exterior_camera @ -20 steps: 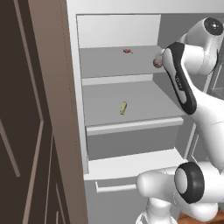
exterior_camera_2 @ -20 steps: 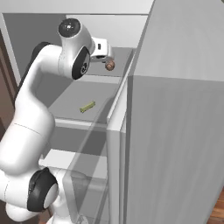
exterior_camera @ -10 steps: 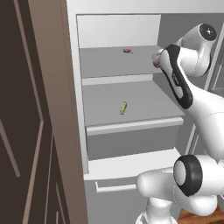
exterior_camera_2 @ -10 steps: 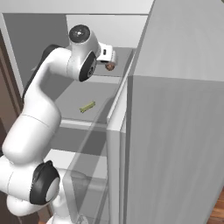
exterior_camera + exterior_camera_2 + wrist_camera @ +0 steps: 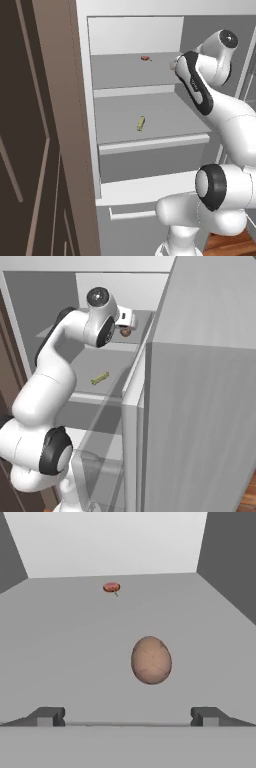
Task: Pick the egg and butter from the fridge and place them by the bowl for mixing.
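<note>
The tan egg lies on the fridge's upper shelf, just ahead of my gripper and slightly right of its centre line. The fingertips stand wide apart, open, with nothing between them. In the right base view the egg sits right under the hand. The pale-yellow butter stick lies on the middle shelf, below my arm; it is also in the right base view as the butter. The bowl is out of view.
A small flat red thing lies near the back of the upper shelf, also seen as the red thing. The open fridge door stands close on the right. The bottom drawer's bar handle is below.
My arm's upper joints have shifted a little further toward the upper shelf, and the forearm now covers the egg in the left base view. The egg and butter have stayed in place.
</note>
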{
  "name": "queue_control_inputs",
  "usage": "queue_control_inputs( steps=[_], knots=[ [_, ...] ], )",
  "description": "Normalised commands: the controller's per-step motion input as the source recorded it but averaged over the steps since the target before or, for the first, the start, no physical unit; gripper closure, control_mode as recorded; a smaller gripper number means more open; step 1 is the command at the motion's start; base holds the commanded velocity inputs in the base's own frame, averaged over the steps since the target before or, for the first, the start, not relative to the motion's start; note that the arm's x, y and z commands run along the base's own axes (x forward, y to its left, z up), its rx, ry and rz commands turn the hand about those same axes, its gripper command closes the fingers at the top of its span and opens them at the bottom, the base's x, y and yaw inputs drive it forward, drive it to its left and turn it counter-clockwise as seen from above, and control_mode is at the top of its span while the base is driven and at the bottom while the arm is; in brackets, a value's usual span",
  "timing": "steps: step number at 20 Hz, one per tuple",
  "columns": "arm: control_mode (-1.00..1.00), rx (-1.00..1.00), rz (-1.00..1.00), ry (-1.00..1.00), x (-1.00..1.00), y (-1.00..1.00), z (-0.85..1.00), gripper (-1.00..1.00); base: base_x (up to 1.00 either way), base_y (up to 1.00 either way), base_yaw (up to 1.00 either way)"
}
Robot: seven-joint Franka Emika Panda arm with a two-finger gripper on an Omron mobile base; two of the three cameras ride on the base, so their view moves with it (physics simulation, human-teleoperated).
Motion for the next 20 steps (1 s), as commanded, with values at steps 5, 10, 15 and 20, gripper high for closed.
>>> queue_control_inputs(
  steps=[5, 10, 15, 20],
  knots=[
    [-1.00, 0.00, 0.00, 0.00, 0.40, -0.03, -0.11, -1.00, 0.00, 0.00, 0.00],
    [-1.00, 0.00, 0.00, 0.00, 0.19, -0.23, -0.10, -1.00, 0.00, 0.00, 0.00],
    [-1.00, 0.00, 0.00, 0.00, 0.14, -0.20, -0.12, -1.00, 0.00, 0.00, 0.00],
    [-1.00, 0.00, 0.00, 0.00, 0.14, 0.00, -0.20, -1.00, 0.00, 0.00, 0.00]
  ],
)
